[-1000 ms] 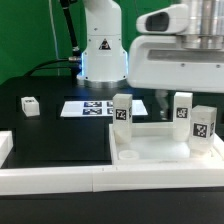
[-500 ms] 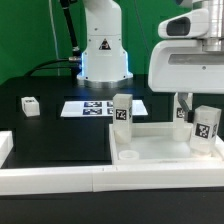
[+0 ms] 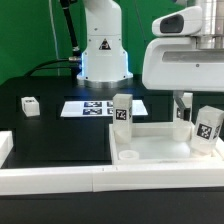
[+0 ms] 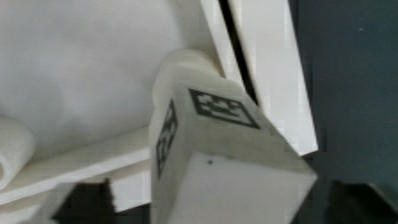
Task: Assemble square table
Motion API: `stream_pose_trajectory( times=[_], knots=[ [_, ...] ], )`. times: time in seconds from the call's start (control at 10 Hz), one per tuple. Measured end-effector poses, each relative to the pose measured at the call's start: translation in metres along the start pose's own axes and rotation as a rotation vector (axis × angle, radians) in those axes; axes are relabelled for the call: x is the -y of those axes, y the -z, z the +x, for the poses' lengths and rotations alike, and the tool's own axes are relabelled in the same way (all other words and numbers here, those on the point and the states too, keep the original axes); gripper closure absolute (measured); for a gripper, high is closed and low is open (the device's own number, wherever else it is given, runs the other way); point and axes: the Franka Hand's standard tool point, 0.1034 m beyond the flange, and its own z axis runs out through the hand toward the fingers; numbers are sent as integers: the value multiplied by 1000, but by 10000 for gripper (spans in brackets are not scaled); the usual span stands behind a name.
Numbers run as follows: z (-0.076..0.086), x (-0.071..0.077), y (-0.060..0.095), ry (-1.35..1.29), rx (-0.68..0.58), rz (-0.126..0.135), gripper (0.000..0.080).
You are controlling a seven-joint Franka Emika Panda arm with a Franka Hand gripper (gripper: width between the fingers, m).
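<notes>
The square table's white panel point(image 3: 158, 150) lies at the exterior view's right, and a tagged white leg point(image 3: 122, 112) stands upright at its far left corner. My gripper point(image 3: 182, 103) hangs over the panel's right edge, open, with a second leg point(image 3: 185, 114) partly hidden behind its fingers. In the wrist view a third leg point(image 4: 222, 130) fills the space between the dark fingertips point(image 4: 80, 195) of my gripper point(image 4: 217, 205), with a small gap on each side. This third leg point(image 3: 207, 124) leans at the panel's right edge. A fourth leg point(image 3: 29, 105) lies on the black table at the left.
The marker board point(image 3: 98, 107) lies flat behind the panel. Long white border bars point(image 3: 100, 181) run along the front, with one end point(image 3: 5, 146) at the left. The robot's base point(image 3: 102, 50) stands at the back.
The gripper has shifted toward the exterior view's right and is now around the rightmost leg. The rightmost leg now leans a little more.
</notes>
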Motion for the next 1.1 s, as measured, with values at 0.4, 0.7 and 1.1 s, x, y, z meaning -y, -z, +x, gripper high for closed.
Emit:
stream_pose_trajectory(
  times=[0.4, 0.7, 1.1],
  knots=[
    [1, -3, 0, -164, -1, -2, 508],
    [3, -5, -1, -361, -3, -5, 508],
    [0, -17, -3, -940, -23, 50, 508]
  ],
)
